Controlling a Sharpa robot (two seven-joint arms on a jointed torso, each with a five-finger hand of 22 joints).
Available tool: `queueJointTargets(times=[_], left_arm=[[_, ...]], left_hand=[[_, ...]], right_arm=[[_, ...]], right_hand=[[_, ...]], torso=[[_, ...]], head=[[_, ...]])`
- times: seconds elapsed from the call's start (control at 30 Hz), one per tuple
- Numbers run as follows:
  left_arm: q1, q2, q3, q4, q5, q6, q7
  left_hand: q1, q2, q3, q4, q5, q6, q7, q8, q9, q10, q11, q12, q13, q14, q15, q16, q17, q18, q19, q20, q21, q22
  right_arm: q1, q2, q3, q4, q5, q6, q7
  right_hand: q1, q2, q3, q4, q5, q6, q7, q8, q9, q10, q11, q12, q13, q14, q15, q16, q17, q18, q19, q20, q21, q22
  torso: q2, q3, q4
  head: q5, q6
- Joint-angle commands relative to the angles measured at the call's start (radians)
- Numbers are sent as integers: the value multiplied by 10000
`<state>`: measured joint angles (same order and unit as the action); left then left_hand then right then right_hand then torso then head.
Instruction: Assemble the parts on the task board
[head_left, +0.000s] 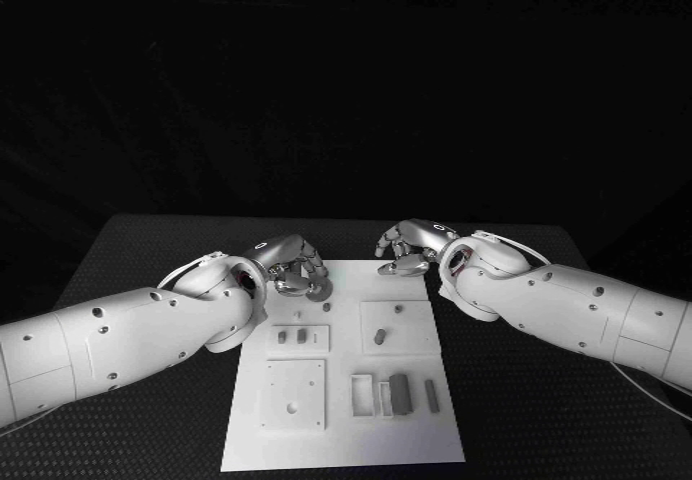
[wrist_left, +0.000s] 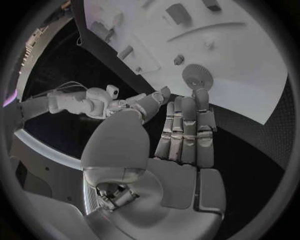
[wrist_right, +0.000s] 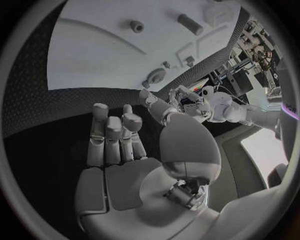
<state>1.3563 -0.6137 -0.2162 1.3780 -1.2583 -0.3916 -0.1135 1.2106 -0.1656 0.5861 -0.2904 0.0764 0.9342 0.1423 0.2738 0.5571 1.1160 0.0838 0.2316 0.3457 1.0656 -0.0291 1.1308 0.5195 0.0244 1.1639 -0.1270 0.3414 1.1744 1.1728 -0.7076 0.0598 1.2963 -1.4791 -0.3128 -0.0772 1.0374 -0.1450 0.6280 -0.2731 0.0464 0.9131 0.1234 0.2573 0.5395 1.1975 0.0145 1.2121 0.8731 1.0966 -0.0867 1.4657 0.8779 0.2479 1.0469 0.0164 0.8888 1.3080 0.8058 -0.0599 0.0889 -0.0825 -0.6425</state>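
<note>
The white task board (head_left: 346, 440) lies in the middle of the black table. A round toothed grey part (head_left: 315, 291) lies flat near the board's far left corner. My left hand (head_left: 293, 268) hovers right beside it with nothing in its grasp. In the left wrist view the straight fingertips (wrist_left: 200, 95) end just short of the toothed part (wrist_left: 196, 75); contact cannot be told. My right hand (head_left: 410, 250) is over the board's far right corner, its fingers (wrist_right: 111, 131) partly bent, holding nothing. The right wrist view shows the toothed part (wrist_right: 155, 76) by the left hand (wrist_right: 161, 106).
Nearer on the board are a small plate with two slotted pieces (head_left: 299, 338), a plate with a short peg (head_left: 379, 337), a plate with holes (head_left: 296, 393), two upright frames (head_left: 378, 394) and a grey block (head_left: 430, 393). Black table (head_left: 144, 260) surrounds the board.
</note>
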Motion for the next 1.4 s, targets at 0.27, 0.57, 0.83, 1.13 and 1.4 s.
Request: queueJointTargets(times=[0.27, 0.57, 0.83, 1.13, 1.4], left_arm=[[-69, 540, -220, -417, -2967, 883, 947], [-319, 961, -218, -983, -3180, 797, 1054], [-451, 1160, -218, -1262, -3411, 1235, 864], [-518, 1197, -217, -1400, -3436, 1347, 802], [-520, 1171, -216, -1392, -3489, 1488, 674]], left_hand=[[170, 3, -248, 0, -87, 274, -97, 1, -156, 138, 47, -654, -430, 340, 52, 759, 397, 624, 442, 12, 483, 525], [46, 69, -292, 7, -149, 369, -72, -8, -242, -15, 165, -1042, -670, 140, 164, 789, 398, 682, 274, 120, 464, 674], [12, 104, -292, 13, -102, 375, -5, -34, -295, 148, 153, -1085, -732, 212, 156, 865, 406, 747, 358, 137, 512, 749], [32, 91, -288, 14, -95, 164, -36, -173, -416, 175, 155, -1193, -807, 252, 155, 938, 414, 782, 418, 133, 547, 827], [74, 165, -285, 7, -96, 265, 49, -141, -494, 551, 39, -1111, -771, 453, 45, 1225, 510, 849, 673, 55, 725, 1009]], right_arm=[[-5, 53, 2, -33, -3, 3, 78], [-5, 81, 2, -25, -3, 10, 86], [-5, 51, 2, 5, -3, 9, 80], [-5, 33, 3, 42, -4, 17, 80], [-5, 29, 3, 38, -4, 18, 81]], right_hand=[[-49, -11, 16, 64, 22, -13, 54, -57, -15, -42, 6, -37, -10, -8, -40, -64, -10, 139, 38, 40, -64, 104], [-48, -5, 18, 65, 22, -19, 56, -60, -16, -43, 8, -35, -9, -6, -39, -63, -10, 139, 41, 40, -63, 104], [-44, -3, 19, 64, 22, -23, 57, -63, -16, -43, 9, -32, -7, -5, -38, -61, -9, 139, 44, 39, -62, 105], [-43, -4, 19, 63, 21, -25, 58, -65, -16, -43, 10, -29, -6, -3, -36, -59, -8, 139, 47, 38, -62, 105], [-44, -4, 18, 64, 21, -25, 59, -65, -15, -43, 11, -26, -5, -1, -35, -57, -8, 139, 49, 38, -61, 106]], torso=[[14, -14, 2], [6, -13, 6], [15, -16, 4], [-2, -24, 14], [-9, -24, 23]], head=[[-79, 9], [-123, -13], [-181, -50], [-208, -84], [-220, -102]])
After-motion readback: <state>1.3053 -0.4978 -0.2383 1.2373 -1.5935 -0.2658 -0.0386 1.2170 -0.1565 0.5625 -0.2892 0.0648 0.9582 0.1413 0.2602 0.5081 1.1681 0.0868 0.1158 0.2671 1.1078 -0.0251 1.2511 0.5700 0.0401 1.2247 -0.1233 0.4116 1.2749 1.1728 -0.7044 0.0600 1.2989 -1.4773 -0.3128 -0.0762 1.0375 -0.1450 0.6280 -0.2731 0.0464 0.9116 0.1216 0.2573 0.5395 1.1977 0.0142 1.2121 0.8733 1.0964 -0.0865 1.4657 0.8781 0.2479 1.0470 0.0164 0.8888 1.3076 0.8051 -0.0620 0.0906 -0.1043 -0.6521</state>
